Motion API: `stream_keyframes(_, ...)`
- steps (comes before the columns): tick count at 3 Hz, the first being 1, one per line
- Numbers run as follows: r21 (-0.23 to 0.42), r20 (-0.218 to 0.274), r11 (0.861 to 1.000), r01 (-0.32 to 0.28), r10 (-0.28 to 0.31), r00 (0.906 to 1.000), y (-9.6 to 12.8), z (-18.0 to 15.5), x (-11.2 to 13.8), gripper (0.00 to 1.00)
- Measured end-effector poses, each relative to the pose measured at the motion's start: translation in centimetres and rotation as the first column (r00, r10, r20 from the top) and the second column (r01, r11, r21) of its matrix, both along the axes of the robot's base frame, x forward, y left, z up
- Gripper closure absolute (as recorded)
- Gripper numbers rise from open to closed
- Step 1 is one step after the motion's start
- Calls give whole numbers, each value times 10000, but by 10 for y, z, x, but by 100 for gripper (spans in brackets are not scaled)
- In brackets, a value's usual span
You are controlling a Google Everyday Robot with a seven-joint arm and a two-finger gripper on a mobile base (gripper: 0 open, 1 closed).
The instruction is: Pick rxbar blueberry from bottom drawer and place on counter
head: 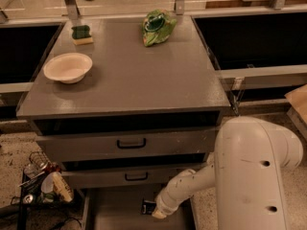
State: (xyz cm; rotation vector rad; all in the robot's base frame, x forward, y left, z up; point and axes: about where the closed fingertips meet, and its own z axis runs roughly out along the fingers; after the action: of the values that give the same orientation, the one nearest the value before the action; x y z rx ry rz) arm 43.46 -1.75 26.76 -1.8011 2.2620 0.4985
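On the worktop (pixel 134 83): bowl (pixel 67 67) at left, sponge (pixel 82 34) behind it, chip bag (pixel 157 27) at rear centre. Below the two upper drawers (pixel 129 145), the hand (pixel 157 212) is inside the pulled-out bottom drawer (pixel 112 210), with the rxbar blueberry (pixel 148 207) at its left.

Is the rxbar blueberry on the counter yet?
No: the rxbar blueberry is down in the bottom drawer beside the claw, while the counter holds a bowl, sponge and green bag.

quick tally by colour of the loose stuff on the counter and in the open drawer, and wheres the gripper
green: 2 (chip bag, green-and-yellow sponge)
white: 1 (bowl)
dark: 1 (rxbar blueberry)
total: 4
The first three sit on the counter. The gripper is down in the bottom drawer, right by the bar.
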Motion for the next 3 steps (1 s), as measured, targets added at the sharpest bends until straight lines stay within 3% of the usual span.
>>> stream_keyframes(2,-448,580,9990,-83,109,9983,-13,49,2,100)
stream_keyframes(3,-480,1308,9959,763,-695,9890,-57,93,-4,100)
